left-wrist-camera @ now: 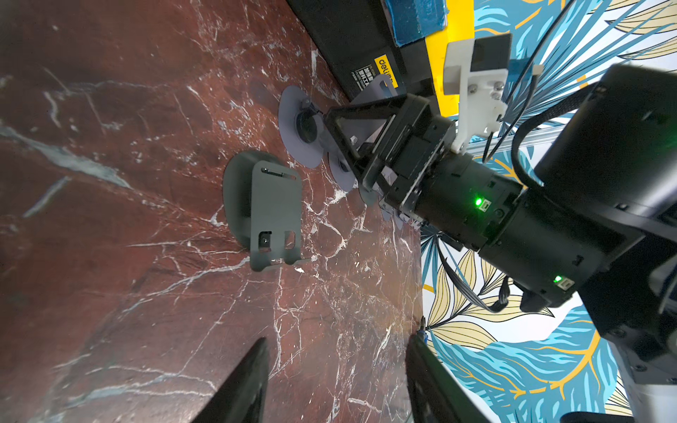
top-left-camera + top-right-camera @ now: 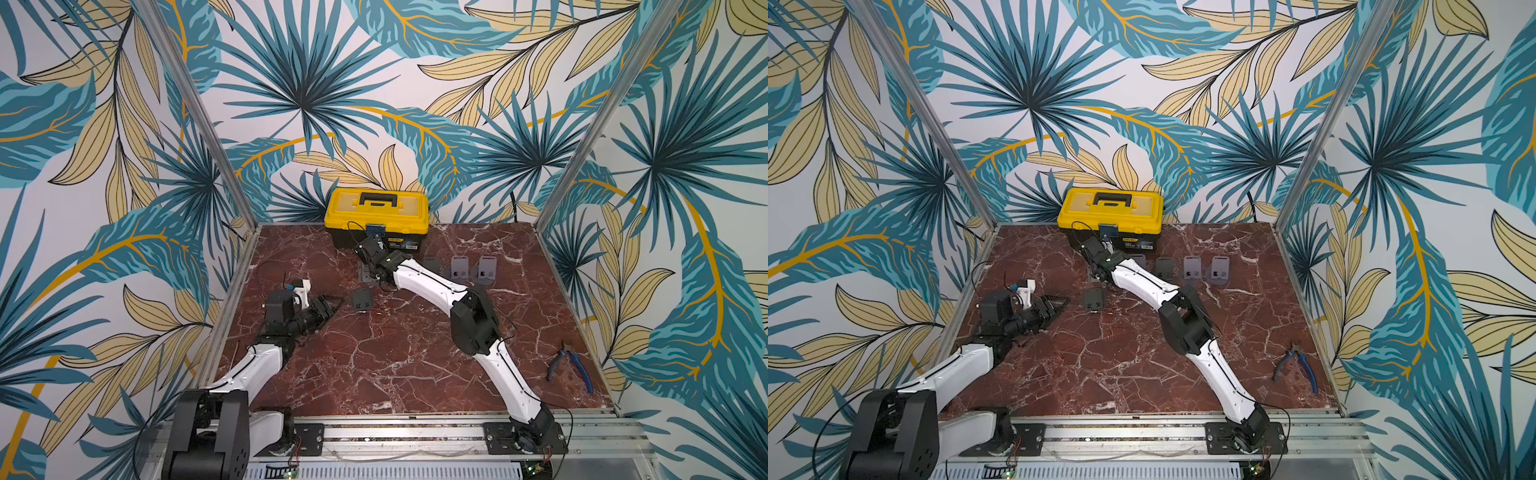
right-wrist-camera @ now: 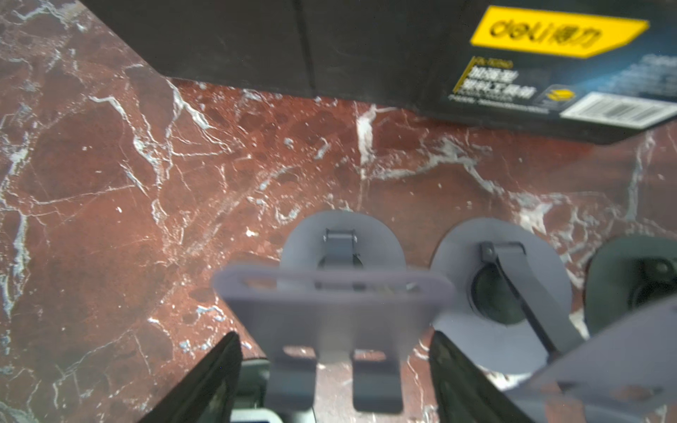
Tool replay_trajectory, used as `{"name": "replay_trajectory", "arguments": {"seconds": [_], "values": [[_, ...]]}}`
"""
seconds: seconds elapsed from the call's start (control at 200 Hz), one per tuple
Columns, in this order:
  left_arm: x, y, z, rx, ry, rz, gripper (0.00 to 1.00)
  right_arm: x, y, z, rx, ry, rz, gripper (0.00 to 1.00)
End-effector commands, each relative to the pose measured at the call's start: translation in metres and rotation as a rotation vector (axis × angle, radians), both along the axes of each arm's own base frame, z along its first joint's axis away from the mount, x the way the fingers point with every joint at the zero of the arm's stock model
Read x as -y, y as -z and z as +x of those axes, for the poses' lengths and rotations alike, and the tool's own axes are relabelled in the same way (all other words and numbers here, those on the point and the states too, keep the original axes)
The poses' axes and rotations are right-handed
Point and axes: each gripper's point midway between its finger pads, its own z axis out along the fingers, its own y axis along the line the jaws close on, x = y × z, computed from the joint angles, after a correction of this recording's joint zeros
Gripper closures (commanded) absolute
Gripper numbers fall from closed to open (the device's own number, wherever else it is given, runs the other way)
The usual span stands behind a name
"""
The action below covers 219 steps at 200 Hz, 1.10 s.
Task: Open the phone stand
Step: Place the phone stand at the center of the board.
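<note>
A lilac phone stand [image 3: 333, 311] stands in front of the toolbox, its plate raised on a hinged arm above its round base [image 3: 342, 234]. My right gripper [image 3: 335, 370] is open around the plate's lower end, with a gap on each side of it. In both top views the arm hides most of this stand [image 2: 364, 275] beneath the right gripper [image 2: 370, 272] [image 2: 1097, 272]. A dark grey stand [image 2: 360, 300] [image 1: 274, 216] lies folded flat on the table. My left gripper [image 1: 337, 370] [image 2: 332, 304] is raised and open to its left, holding nothing.
The yellow and black toolbox [image 2: 376, 212] sits at the back. Unfolded stands [image 2: 459, 268] [image 2: 487, 269] and a dark one [image 2: 433, 264] stand in a row right of my right gripper. Blue-handled pliers [image 2: 569, 368] lie near the table's right edge.
</note>
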Motion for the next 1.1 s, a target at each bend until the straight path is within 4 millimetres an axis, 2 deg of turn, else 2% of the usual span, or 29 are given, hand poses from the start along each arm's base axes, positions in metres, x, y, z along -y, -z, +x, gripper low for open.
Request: {"name": "replay_trajectory", "arguments": {"seconds": [0.0, 0.22, 0.311, 0.416, 0.471, 0.476, 0.496, 0.601, 0.696, 0.802, 1.092], "values": [[-0.005, -0.003, -0.002, 0.029, -0.017, 0.013, 0.4, 0.009, -0.044, -0.004, 0.05, 0.012, 0.026, 0.15], [-0.007, -0.011, -0.008, 0.053, -0.023, -0.001, 0.41, 0.006, -0.075, -0.021, 0.071, -0.023, 0.05, 0.14], [-0.012, -0.015, -0.011, 0.061, -0.037, -0.007, 0.41, -0.002, -0.079, -0.034, 0.039, -0.062, 0.065, 0.14], [-0.023, -0.018, -0.015, 0.065, -0.069, 0.0, 0.41, -0.014, -0.068, -0.055, -0.038, -0.11, 0.081, 0.14], [-0.029, -0.019, -0.018, 0.062, -0.089, 0.006, 0.41, -0.013, -0.061, -0.059, -0.067, -0.112, 0.07, 0.14], [-0.03, -0.019, -0.018, 0.061, -0.092, 0.006, 0.41, -0.019, -0.06, -0.065, -0.069, -0.128, 0.068, 0.14], [-0.032, -0.021, -0.019, 0.066, -0.1, 0.011, 0.41, -0.025, -0.056, -0.073, -0.079, -0.144, 0.062, 0.14], [-0.041, -0.023, -0.024, 0.071, -0.13, 0.02, 0.41, -0.033, -0.032, -0.086, -0.137, -0.165, 0.058, 0.13], [-0.044, -0.024, -0.026, 0.074, -0.141, 0.017, 0.41, -0.039, -0.007, -0.091, -0.192, -0.183, 0.053, 0.13], [-0.043, -0.022, -0.029, 0.067, -0.137, 0.011, 0.41, -0.044, 0.01, -0.095, -0.224, -0.195, 0.039, 0.13], [-0.043, -0.016, -0.031, 0.055, -0.135, 0.011, 0.41, -0.05, 0.042, -0.097, -0.269, -0.203, -0.013, 0.13]]}}
